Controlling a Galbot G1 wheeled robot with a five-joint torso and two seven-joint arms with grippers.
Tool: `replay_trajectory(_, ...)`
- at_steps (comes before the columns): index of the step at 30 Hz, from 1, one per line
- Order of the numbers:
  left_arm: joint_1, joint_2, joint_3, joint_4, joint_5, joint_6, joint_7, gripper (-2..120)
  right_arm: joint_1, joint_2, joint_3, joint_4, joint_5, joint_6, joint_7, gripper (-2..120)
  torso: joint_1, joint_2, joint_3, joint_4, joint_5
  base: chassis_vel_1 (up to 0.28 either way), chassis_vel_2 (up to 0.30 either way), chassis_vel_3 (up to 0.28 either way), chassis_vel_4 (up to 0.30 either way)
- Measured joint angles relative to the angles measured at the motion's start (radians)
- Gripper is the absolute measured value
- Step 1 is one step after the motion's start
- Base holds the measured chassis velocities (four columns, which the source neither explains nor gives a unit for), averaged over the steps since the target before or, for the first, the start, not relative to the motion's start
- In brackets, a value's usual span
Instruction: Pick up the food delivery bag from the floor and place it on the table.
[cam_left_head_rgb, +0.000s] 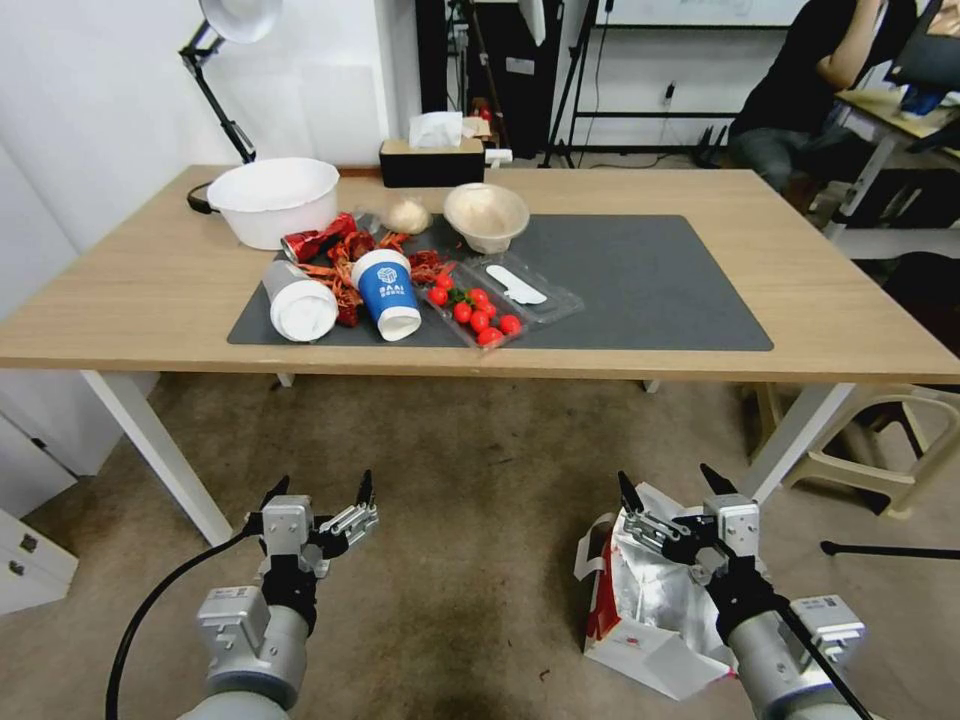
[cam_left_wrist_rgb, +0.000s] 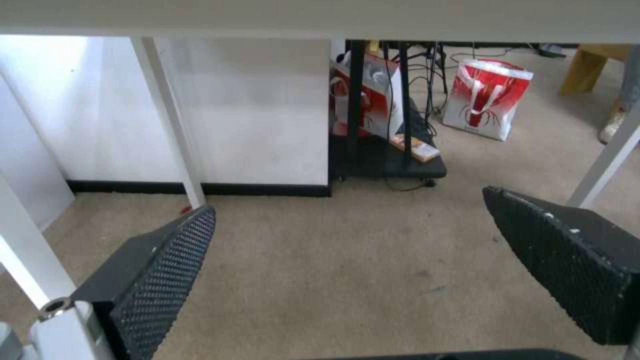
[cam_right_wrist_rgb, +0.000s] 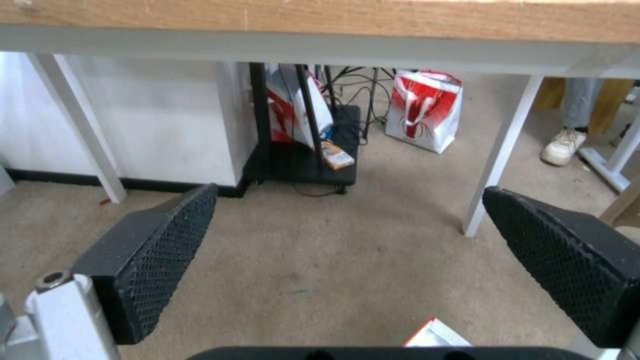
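The bag (cam_left_head_rgb: 645, 600) is seen on the floor (cam_left_head_rgb: 470, 500) at five o'clock, beneath the spread right gripper (cam_left_head_rgb: 676, 487). The left gripper (cam_left_head_rgb: 318, 490), also spread, is held at seven o'clock before the table (cam_left_head_rgb: 150, 290).

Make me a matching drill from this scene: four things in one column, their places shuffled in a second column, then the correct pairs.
Things:
1. food delivery bag
2. blue paper cup
3. cherry tomatoes
4. tissue box

Places:
A. in a clear plastic tray on the dark grey mat
B. at the table's far edge
C. on the floor, under the open right gripper
D. lying on its side on the mat, beside a white-lidded cup

Pairs: 1-C, 2-D, 3-A, 4-B
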Motion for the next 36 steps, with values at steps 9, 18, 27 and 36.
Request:
replay_trajectory(9,-0.003,0.020,-0.010,0.007,0.009,0.001,0.021,100,0.001,-0.002,0.000,-0.007,0.003,0.000,0.000,100,-0.017,-0.042,-0.025,0.0000,0.0000,0.000,0.000,0.000,0.000)
replay_trajectory(18,-0.001,0.060,-0.015,0.008,0.007,0.002,0.024,100,0.002,-0.002,-0.002,-0.009,0.003,0.000,0.000,100,-0.030,-0.076,-0.046,0.0000,0.0000,0.000,0.000,0.000,0.000)
replay_trajectory(27,0.004,0.057,-0.011,0.009,0.012,0.004,0.029,100,0.004,-0.003,-0.004,-0.010,0.003,0.001,0.000,100,-0.045,-0.115,-0.069,0.0000,0.0000,0.000,0.000,0.000,0.000)
replay_trajectory(36,0.008,0.056,-0.010,0.009,0.014,0.004,0.031,100,0.004,-0.003,-0.004,-0.010,0.003,0.003,0.000,100,-0.062,-0.158,-0.096,0.0000,0.0000,0.000,0.000,0.000,0.000)
